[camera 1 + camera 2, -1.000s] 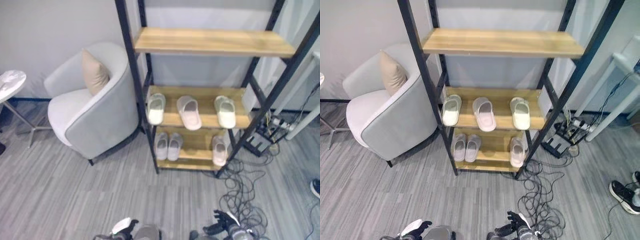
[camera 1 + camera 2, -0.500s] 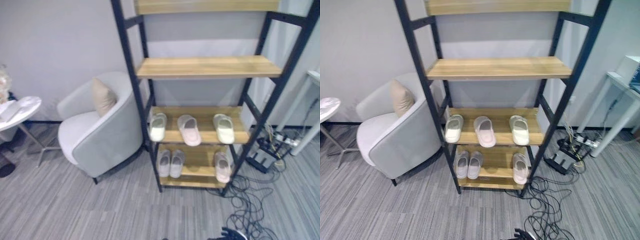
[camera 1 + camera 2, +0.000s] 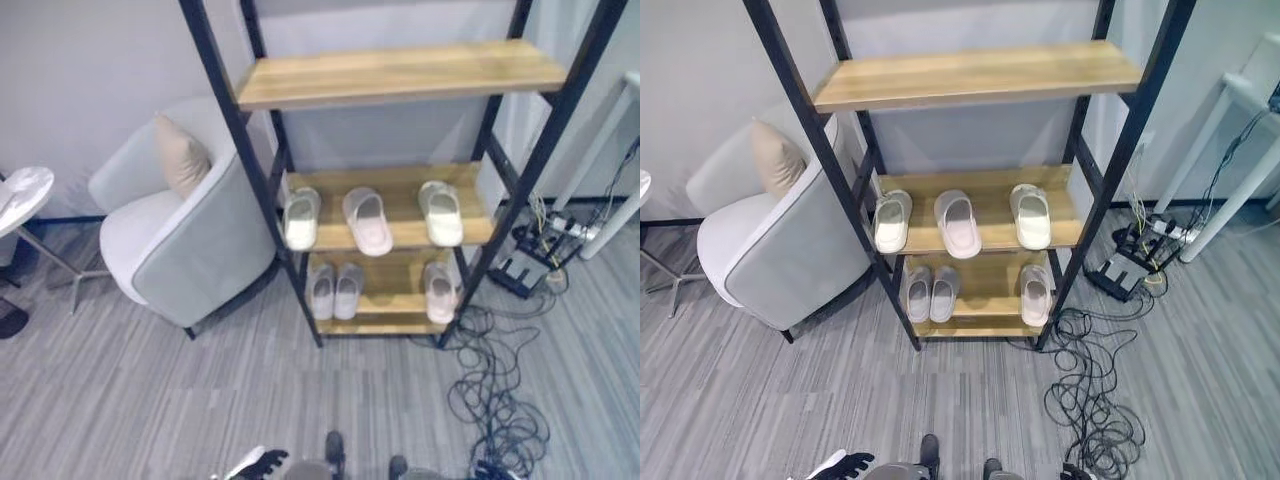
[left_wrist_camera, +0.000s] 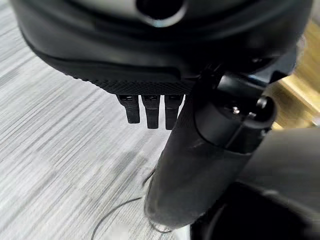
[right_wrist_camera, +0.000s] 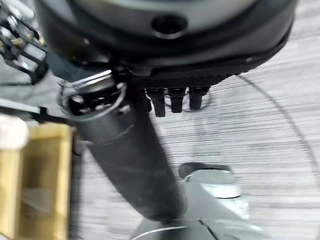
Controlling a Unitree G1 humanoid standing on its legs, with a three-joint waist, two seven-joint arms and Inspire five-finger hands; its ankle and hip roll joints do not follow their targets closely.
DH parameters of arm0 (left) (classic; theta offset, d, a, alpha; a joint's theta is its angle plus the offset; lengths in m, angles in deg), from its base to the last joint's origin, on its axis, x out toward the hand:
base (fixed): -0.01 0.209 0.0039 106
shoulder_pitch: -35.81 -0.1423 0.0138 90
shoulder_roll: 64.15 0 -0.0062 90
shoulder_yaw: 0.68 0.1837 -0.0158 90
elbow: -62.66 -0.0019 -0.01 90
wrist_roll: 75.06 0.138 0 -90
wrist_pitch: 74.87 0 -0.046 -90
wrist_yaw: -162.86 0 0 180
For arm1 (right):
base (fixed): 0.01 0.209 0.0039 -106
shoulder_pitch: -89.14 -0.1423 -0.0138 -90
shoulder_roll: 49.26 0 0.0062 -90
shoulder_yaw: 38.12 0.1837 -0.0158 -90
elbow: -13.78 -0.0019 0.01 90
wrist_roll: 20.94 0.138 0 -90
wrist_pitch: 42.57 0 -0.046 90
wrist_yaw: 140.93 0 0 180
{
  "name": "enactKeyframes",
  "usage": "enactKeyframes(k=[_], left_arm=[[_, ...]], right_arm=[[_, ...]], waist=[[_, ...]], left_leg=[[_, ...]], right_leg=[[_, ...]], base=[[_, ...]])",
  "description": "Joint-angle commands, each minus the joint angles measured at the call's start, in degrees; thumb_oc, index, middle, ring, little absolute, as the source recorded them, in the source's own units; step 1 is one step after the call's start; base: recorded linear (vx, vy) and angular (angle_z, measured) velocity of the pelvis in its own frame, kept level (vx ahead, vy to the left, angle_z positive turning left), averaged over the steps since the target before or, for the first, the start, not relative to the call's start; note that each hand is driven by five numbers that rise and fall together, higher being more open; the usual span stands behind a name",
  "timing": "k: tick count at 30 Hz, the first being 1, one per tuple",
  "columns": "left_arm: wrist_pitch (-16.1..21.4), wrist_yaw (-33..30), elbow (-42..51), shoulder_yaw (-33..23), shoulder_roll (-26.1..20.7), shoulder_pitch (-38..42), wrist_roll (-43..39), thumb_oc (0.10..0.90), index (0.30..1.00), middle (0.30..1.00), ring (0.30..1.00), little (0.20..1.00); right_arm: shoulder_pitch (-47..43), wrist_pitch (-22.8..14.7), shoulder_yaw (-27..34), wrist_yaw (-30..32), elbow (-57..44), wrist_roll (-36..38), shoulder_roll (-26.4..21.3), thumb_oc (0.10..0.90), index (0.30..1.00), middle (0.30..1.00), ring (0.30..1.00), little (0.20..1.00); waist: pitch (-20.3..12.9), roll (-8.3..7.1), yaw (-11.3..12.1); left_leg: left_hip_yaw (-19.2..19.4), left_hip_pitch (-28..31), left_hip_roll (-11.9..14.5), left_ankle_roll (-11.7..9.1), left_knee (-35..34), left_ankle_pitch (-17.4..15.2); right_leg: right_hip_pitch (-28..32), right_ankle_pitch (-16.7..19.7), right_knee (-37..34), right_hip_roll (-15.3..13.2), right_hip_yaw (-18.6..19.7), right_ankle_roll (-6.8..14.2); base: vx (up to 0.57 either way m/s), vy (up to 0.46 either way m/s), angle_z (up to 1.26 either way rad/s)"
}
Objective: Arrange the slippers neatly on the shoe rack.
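Note:
The shoe rack [image 3: 400, 72] has a black frame and wooden shelves and stands well ahead of me. Its middle shelf carries a white-green slipper [image 3: 300, 218], a pink slipper [image 3: 367, 220] and a pale green slipper [image 3: 441, 212], spaced apart. On the lowest shelf sit a grey pair [image 3: 334, 290] at the left and a single pink slipper [image 3: 438, 292] at the right. My left hand [image 3: 255, 465] hangs low over the floor, fingers relaxed, holding nothing. My right hand [image 5: 130, 145] hangs likewise, open and empty.
A grey armchair [image 3: 190, 250] with a beige cushion [image 3: 181, 157] stands left of the rack. A small round side table [image 3: 20, 195] is at the far left. Tangled cables [image 3: 495, 385] and a power strip [image 3: 525, 265] lie on the floor at the right.
The camera tilted up and then back down, so the whole picture shifted. The slippers lie as before. Both hands stay low.

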Motion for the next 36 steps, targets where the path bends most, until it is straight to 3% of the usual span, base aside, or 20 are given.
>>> enactKeyframes(k=[1, 2, 3, 4, 5, 6, 7, 8, 9, 10, 13, 14, 17, 18, 20, 23, 25, 29, 30, 36], left_arm=[[9.22, -0.38, 11.37, 0.20, 4.58, 7.83, 1.01, 0.800, 0.900, 0.900, 0.900, 0.900], [9.85, -0.58, 11.95, 1.30, 4.39, 8.85, 2.15, 0.800, 0.900, 0.900, 0.900, 0.900], [9.87, -0.61, 11.93, 1.33, 4.36, 8.88, 2.17, 0.800, 0.900, 0.900, 0.900, 0.900], [10.56, -1.38, 13.43, 4.28, 3.46, 11.51, 4.88, 0.800, 0.900, 0.900, 0.900, 0.900], [10.56, -1.38, 13.43, 4.28, 3.46, 11.51, 4.88, 0.800, 0.900, 0.900, 0.900, 0.900], [11.11, -1.49, 16.25, 6.40, 2.22, 13.60, 6.51, 0.800, 0.900, 0.900, 0.900, 0.900], [11.06, -1.44, 16.33, 6.38, 2.17, 13.66, 6.48, 0.800, 0.900, 0.900, 0.900, 0.900], [11.21, -1.42, 16.27, 6.80, 2.31, 14.10, 6.21, 0.800, 0.900, 0.900, 0.900, 0.900], [11.51, -1.70, 15.78, 7.98, 2.75, 15.23, 6.15, 0.800, 0.900, 0.900, 0.900, 0.900], [11.73, -1.71, 15.89, 8.44, 2.83, 15.61, 6.16, 0.800, 0.900, 0.900, 0.900, 0.900], [12.50, -2.18, 15.31, 10.06, 3.40, 16.70, 6.89, 0.800, 0.900, 0.900, 0.900, 0.900], [12.54, -2.09, 15.29, 10.51, 3.40, 16.99, 7.03, 0.800, 0.900, 0.900, 0.900, 0.900], [12.63, -3.14, 13.86, 10.29, 3.91, 17.21, 6.63, 0.800, 0.900, 0.900, 0.900, 0.900], [12.52, -3.51, 12.89, 10.39, 4.25, 16.91, 6.79, 0.800, 0.900, 0.900, 0.900, 0.900], [12.37, -3.79, 11.85, 9.84, 4.65, 15.78, 6.94, 0.800, 0.900, 0.900, 0.900, 0.900], [12.38, -4.00, 11.59, 11.01, 5.72, 16.03, 7.25, 0.800, 0.900, 0.900, 0.900, 0.900], [12.68, -4.15, 13.14, 11.11, 6.07, 15.89, 6.06, 0.800, 0.900, 0.900, 0.900, 0.900], [11.85, -4.97, 14.84, 11.25, 6.38, 16.12, 5.18, 0.800, 0.900, 0.900, 0.900, 0.900], [11.79, -4.99, 15.26, 11.06, 6.11, 15.83, 5.54, 0.800, 0.900, 0.900, 0.900, 0.900], [11.28, -6.13, 14.89, 9.71, 5.18, 14.66, 6.41, 0.800, 0.900, 0.900, 0.900, 0.900]], right_arm=[[-1.89, -1.79, -2.08, 0.78, -1.62, -2.99, 0.70, 0.800, 0.900, 0.900, 0.900, 0.900], [-2.16, -2.01, -2.38, 0.90, -1.78, -3.49, 1.54, 0.800, 0.900, 0.900, 0.900, 0.900], [-2.18, -2.02, -2.34, 0.92, -1.77, -3.52, 1.60, 0.800, 0.900, 0.900, 0.900, 0.900], [-4.31, -2.01, -3.84, 1.09, -2.10, -4.64, 2.08, 0.800, 0.900, 0.900, 0.900, 0.900], [-4.31, -2.01, -3.84, 1.09, -2.10, -4.64, 2.08, 0.800, 0.900, 0.900, 0.900, 0.900], [-5.69, -2.09, -4.95, 1.64, -3.57, -6.91, 2.27, 0.800, 0.900, 0.900, 0.900, 0.900], [-5.74, -2.05, -4.92, 1.66, -3.60, -6.94, 2.28, 0.800, 0.900, 0.900, 0.900, 0.900], [-5.85, -2.04, -5.07, 1.88, -3.79, -7.65, 2.28, 0.800, 0.900, 0.900, 0.900, 0.900], [-6.09, -2.12, -5.75, 2.33, -3.97, -8.89, 2.19, 0.800, 0.900, 0.900, 0.900, 0.900], [-5.89, -2.33, -5.99, 2.34, -4.04, -9.20, 2.22, 0.800, 0.900, 0.900, 0.900, 0.900], [-5.74, -2.53, -7.10, 2.12, -4.04, -10.16, 2.81, 0.800, 0.900, 0.900, 0.900, 0.900], [-5.55, -2.44, -7.76, 1.96, -4.35, -10.89, 2.87, 0.800, 0.900, 0.900, 0.900, 0.900], [-5.80, -2.35, -9.95, 2.00, -5.38, -14.48, 2.57, 0.800, 0.900, 0.900, 0.900, 0.900], [-5.97, -2.26, -10.74, 1.81, -5.31, -15.69, 2.47, 0.800, 0.900, 0.900, 0.900, 0.900], [-5.60, -2.66, -12.73, 1.50, -5.60, -17.95, 2.66, 0.800, 0.900, 0.900, 0.900, 0.900], [-6.40, -3.50, -15.36, 2.09, -5.86, -20.04, 1.01, 0.800, 0.900, 0.900, 0.900, 0.900], [-6.66, -4.02, -15.92, 2.71, -6.67, -19.42, 0.44, 0.800, 0.900, 0.900, 0.900, 0.900], [-7.90, -3.87, -16.00, 2.94, -7.74, -18.26, -0.50, 0.800, 0.900, 0.900, 0.900, 0.900], [-7.59, -4.00, -15.87, 2.91, -8.47, -17.92, -0.50, 0.800, 0.900, 0.900, 0.900, 0.900], [-7.72, -4.56, -16.38, 2.67, -11.23, -17.18, -0.67, 0.800, 0.900, 0.900, 0.900, 0.900]], waist=[[-1.61, -3.27, -1.00], [-1.77, -3.51, -1.22], [-1.71, -3.58, -1.17], [-1.14, -3.21, -2.22], [-1.14, -3.21, -2.22], [-0.37, -1.88, -2.99], [-0.32, -1.89, -3.05], [-0.42, -0.59, -3.55], [0.01, 0.37, -5.31], [-0.09, 0.37, -5.65], [-0.65, 0.43, -6.40], [-0.94, 0.21, -6.75], [-1.27, -0.76, -6.99], [-1.39, -1.13, -6.84], [-1.84, -1.62, -6.49], [-0.95, -1.13, -6.46], [0.37, -1.19, -6.37], [3.01, -0.80, -6.49], [2.98, -0.73, -6.74], [2.98, -0.33, -5.70]], left_leg=[[5.65, -4.65, -6.83, 5.50, 3.17, 2.03], [6.43, -3.45, -6.57, 6.02, 3.38, 0.76], [6.47, -3.47, -6.62, 6.07, 3.48, 0.67], [7.00, -1.84, -5.93, 6.88, 4.02, -0.48], [7.00, -1.84, -5.93, 6.88, 4.02, -0.48], [7.28, 1.54, -4.20, 7.38, 4.36, -3.25], [7.23, 1.41, -4.20, 7.37, 4.37, -3.10], [7.31, 2.62, -2.93, 7.09, 4.06, -3.32], [4.49, 4.59, -2.11, 6.32, 3.41, -3.74], [3.78, 4.91, -1.75, 5.81, 3.49, -4.15], [1.94, 5.24, 0.06, 4.14, 3.70, -5.25], [0.71, 5.15, 0.45, 3.56, 3.66, -5.25], [-0.72, 6.48, 3.00, 0.99, 3.63, -6.26], [-0.63, 7.09, 4.01, 0.37, 3.42, -6.19], [-0.75, 7.47, 6.41, -0.82, 2.42, -5.19], [-3.03, 4.45, 9.87, -2.66, 4.50, -0.33], [-2.35, 2.55, 10.66, -2.55, 7.21, 1.83], [-0.30, -1.76, 5.34, -0.88, 7.80, -0.13], [2.16, -2.11, 5.09, -0.38, 7.35, -0.37], [1.31, -3.01, 3.17, 0.15, 5.16, 0.28]], right_leg=[[13.01, -3.27, -2.92, 2.87, -3.28, 2.21], [11.83, -2.82, 1.51, 2.55, -4.46, 3.84], [11.56, -3.17, 2.12, 2.48, -4.46, 3.90], [6.40, 2.20, 12.39, 1.19, -6.23, 9.13], [6.40, 2.20, 12.39, 1.19, -6.23, 9.13], [2.26, 3.72, 19.27, -4.17, -10.53, 11.01], [2.06, 3.74, 19.47, -4.20, -10.61, 10.95], [0.60, 2.25, 19.42, -6.36, -12.92, 9.41], [-0.58, -1.10, 17.24, -7.71, -12.33, 6.48], [-0.71, -1.22, 14.66, -8.70, -10.97, 5.99], [0.09, 2.29, 8.76, -13.47, -9.70, 6.35], [-0.51, 4.32, 6.09, -14.70, -7.12, 6.70], [-0.12, 9.33, -1.22, -18.25, -5.72, 9.08], [-0.48, 9.99, -1.38, -18.46, -6.90, 9.85], [0.76, 6.66, -2.23, -16.42, -8.11, 9.96], [0.77, 4.44, -2.27, -13.11, -7.23, 7.92], [1.49, 2.85, -2.37, -11.45, -8.58, 6.63], [1.50, 1.81, -2.20, -9.89, -11.13, 5.26], [1.44, 1.53, -2.47, -9.20, -11.91, 5.01], [0.59, 0.32, -2.25, -7.06, -12.12, 4.03]], base=[[0.23, -0.021, 0.00], [0.15, -0.002, 0.03], [0.14, -0.022, -0.12], [0.06, -0.019, -0.11], [0.21, -0.033, -0.08], [0.14, -0.014, -0.01], [0.20, -0.008, -0.06], [0.17, -0.091, -0.06], [0.25, -0.175, -0.01], [0.25, -0.258, 0.17], [0.14, -0.302, 0.29], [0.13, -0.370, 0.34], [0.15, -0.441, 0.29], [0.15, -0.457, 0.27], [0.11, -0.477, 0.17], [0.01, -0.414, 0.05], [0.01, -0.407, 0.23], [0.01, -0.298, 0.54], [0.04, -0.299, 0.28], [0.09, -0.101, 0.07]])
